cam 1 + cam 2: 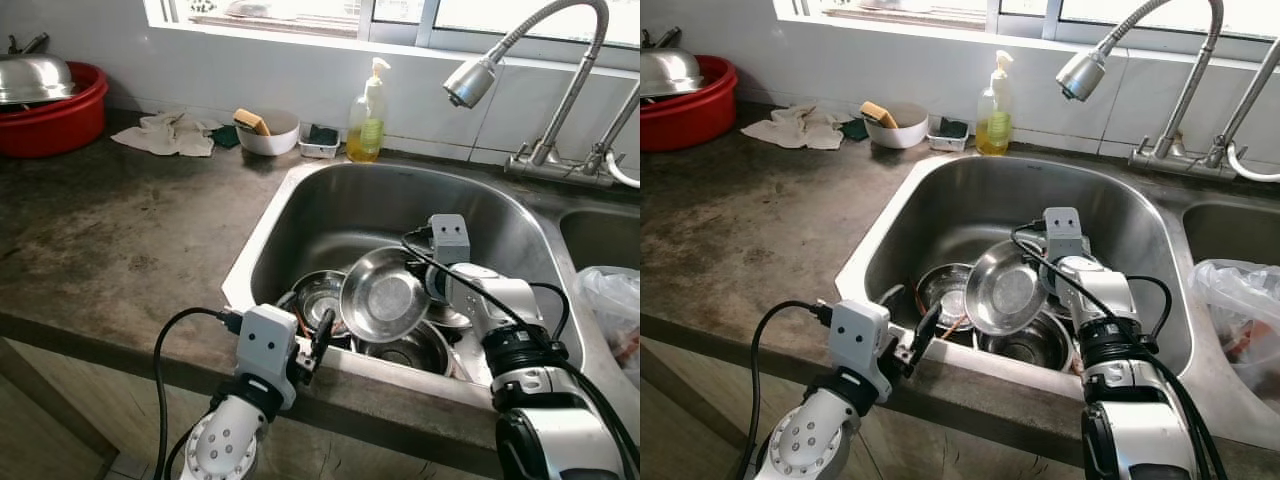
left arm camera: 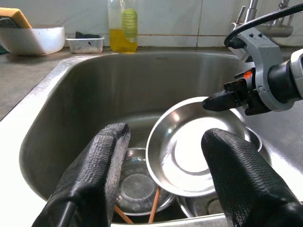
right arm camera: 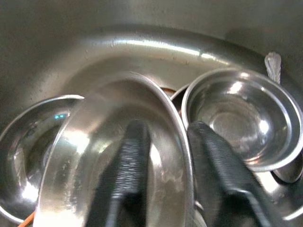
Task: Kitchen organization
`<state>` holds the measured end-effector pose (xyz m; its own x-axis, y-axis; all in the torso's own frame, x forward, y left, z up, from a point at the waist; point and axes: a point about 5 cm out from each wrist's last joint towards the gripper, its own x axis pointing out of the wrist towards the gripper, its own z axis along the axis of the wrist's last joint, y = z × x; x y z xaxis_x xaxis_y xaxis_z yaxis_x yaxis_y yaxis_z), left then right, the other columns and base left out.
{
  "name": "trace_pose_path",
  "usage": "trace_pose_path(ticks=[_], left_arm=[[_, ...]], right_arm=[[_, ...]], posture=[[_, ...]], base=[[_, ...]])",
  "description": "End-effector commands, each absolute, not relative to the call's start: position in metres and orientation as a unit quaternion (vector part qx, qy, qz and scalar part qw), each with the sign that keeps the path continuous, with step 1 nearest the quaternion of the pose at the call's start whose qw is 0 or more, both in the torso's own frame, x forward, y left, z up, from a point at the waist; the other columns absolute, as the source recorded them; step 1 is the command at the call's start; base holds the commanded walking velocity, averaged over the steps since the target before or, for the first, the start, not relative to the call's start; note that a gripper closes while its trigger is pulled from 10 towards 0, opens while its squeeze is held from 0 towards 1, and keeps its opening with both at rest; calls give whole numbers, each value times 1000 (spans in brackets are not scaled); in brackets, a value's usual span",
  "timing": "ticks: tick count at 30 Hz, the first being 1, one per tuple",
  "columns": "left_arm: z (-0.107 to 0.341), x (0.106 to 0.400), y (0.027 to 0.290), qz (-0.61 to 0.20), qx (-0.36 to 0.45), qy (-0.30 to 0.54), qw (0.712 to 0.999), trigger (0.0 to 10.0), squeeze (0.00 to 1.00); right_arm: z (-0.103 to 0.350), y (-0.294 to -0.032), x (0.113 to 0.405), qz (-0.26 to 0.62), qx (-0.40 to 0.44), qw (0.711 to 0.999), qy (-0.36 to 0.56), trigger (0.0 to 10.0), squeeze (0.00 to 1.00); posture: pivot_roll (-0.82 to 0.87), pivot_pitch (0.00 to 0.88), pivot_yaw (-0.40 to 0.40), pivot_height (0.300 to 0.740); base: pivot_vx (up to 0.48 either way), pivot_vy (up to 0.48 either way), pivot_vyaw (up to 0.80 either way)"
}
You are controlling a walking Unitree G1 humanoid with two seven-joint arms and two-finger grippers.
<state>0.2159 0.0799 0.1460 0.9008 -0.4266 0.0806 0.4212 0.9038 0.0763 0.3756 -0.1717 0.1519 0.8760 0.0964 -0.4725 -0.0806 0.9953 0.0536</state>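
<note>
Steel plate [image 3: 118,156] rim pinched between right fingers [image 3: 135,161].

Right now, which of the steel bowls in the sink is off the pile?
The tilted steel bowl pinched by its rim in the right gripper, held up on edge. The other bowls lie in a pile in the sink.

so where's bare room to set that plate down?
Bare counter between the sink rim and the red basin, in front of the rag. The sink floor is crowded with steel bowls. The right pincer grips the plate.
</note>
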Motion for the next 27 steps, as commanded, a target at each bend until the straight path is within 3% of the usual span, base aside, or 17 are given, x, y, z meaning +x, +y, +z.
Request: trace_pose_path(ticks=[1,5,6,8,9,12,23,27], left_arm=[[147,216,79,-215,34,-46,975,10000,0],[147,216,78,-214,33,-46,975,10000,0],[147,216,78,-214,33,-47,975,10000,0],[146,216,78,-214,33,-47,975,10000,0],[146,217,78,-212,33,-48,975,10000,0],[147,221,79,-209,39,-52,976,10000,0],[148,231,78,-213,42,-62,974,10000,0],[149,234,78,-216,40,-65,973,10000,0]], right_arm=[[159,-174,378,42,19,974,223,10000,1000],[167,-177,379,29,13,981,193,10000,1000],[172,-179,379,25,5,984,175,10000,655],[175,-179,378,22,-1,986,164,10000,655],[181,-180,377,15,-2,989,145,10000,0],[206,-181,369,-8,-2,998,62,10000,0],[236,-161,324,0,-35,998,-59,10000,0],[236,-163,311,-17,2,998,-68,10000,0]], posture=[[110,96,-82,740],[112,82,-90,740],[112,81,-91,740],[112,81,-91,740],[112,68,-93,740],[107,49,-94,740],[74,0,-72,740],[63,0,-60,740]], base=[[0,0,0],[0,0,0],[0,0,0],[0,0,0],[0,0,0],[0,0,0],[0,0,0],[0,0,0]])
